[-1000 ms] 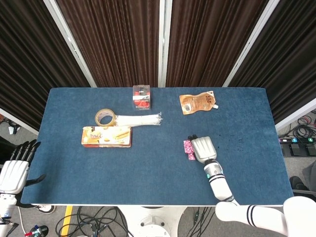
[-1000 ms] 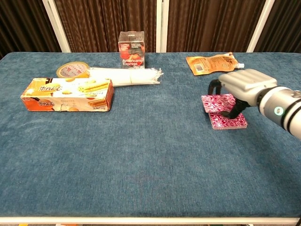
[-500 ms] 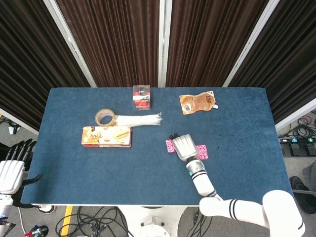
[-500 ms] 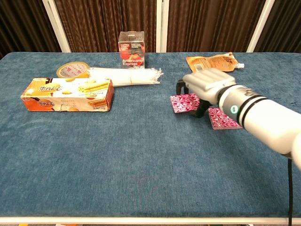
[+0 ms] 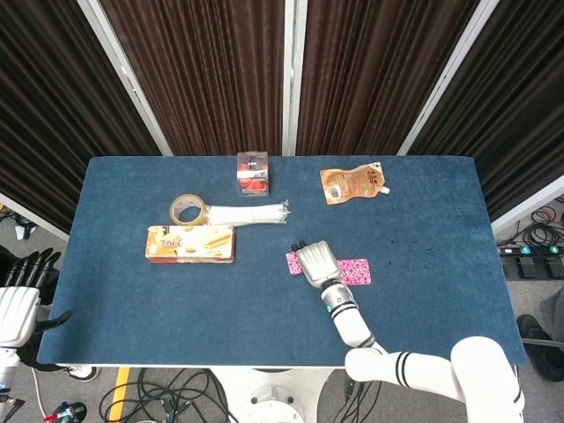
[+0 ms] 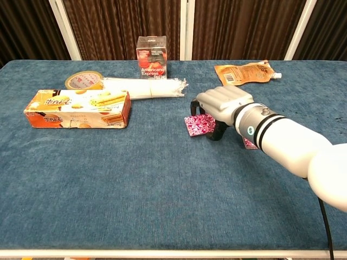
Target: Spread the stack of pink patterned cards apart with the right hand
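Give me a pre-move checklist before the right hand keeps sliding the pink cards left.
1. Right hand on the cards: ok, fingers rest on the left pink piece.
2. Cards separating: ok, another pink piece lies to the hand's right.
3. Exact finger contact: cannot tell, the hand hides it.
4. Path leftward: ok, bare table ahead; biscuit box sits well off.
5. Left hand out of the way: ok, off the table's left edge.
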Tool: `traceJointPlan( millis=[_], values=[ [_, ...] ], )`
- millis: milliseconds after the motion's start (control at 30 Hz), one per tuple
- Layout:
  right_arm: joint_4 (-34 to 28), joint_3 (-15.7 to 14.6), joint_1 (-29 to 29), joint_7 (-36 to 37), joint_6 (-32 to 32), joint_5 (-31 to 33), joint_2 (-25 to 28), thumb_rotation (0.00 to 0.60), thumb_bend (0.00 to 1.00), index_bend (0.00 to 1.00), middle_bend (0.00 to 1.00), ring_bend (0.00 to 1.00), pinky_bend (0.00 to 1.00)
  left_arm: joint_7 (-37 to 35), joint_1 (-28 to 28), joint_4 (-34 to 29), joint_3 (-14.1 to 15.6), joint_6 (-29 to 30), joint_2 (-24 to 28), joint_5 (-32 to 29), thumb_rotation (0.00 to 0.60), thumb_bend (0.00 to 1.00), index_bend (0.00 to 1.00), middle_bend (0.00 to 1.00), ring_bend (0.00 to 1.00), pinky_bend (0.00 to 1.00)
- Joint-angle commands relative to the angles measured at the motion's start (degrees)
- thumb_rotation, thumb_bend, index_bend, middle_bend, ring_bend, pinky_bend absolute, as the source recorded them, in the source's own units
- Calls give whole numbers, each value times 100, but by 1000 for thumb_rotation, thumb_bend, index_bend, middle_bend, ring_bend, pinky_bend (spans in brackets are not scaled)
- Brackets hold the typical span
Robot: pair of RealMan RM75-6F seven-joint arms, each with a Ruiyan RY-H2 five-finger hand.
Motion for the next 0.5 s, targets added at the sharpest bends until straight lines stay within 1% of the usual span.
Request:
traceJointPlan(
  millis=[33,100,167,233,300,400,500],
  values=[
    [19,-3,22,4,-39,22,-4,600,298,382,316,729,878,-8,2,5,-2,4,-1,-1,600,0,62,32,0,99],
    [21,-13,36,22,-79,31,7,600,264,361,299,729,878,-16,2,11,-7,5,-1,-3,600,0,62,32,0,99],
    [3,-32,45,9,-112,63,31,600,208,316,277,727,877,-36,6,9,-6,-3,0,-11,600,0,62,32,0,99],
    [-37,-43,52,-21,-129,111,63,600,148,251,244,726,877,-45,10,11,-6,-7,0,-17,600,0,66,32,0,99],
    [-95,-56,65,-49,-159,161,114,600,111,188,209,724,878,-45,16,19,-7,-4,-2,-21,600,0,72,32,0,99],
    [-204,-62,74,-33,-173,192,184,600,90,111,179,724,878,-49,19,20,-11,3,-1,-22,600,0,73,32,0,99],
    [-351,-68,70,20,-118,122,277,600,83,95,175,723,878,-40,22,18,-13,9,-4,-19,600,0,73,32,0,99]
  ],
)
